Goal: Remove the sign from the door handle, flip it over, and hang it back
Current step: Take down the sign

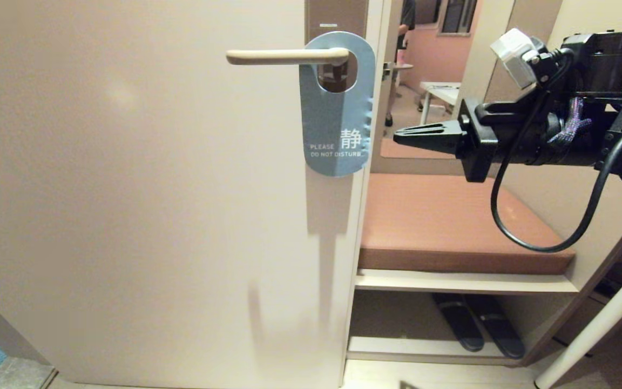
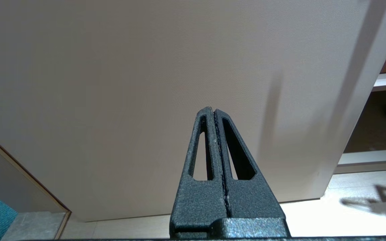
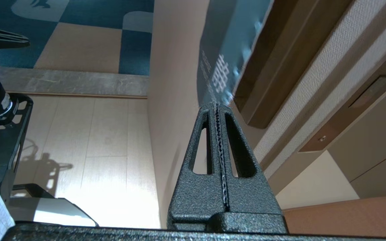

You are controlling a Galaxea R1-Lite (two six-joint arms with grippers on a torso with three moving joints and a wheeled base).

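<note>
The sign hangs on the door handle, blue "PLEASE DO NOT DISTURB" side facing me, its oval hole round the lever's root at the brown backplate. My right gripper is held level, pointing left at the sign's lower right edge with a small gap; its fingers are shut and empty. In the right wrist view the sign shows just past the right gripper. My left gripper is shut, low down, facing the door's bare lower panel.
The beige door fills the left and middle. Right of its edge stand a brown cushioned bench and a low shelf with dark slippers. A white table leg slants at the lower right. A person stands far behind.
</note>
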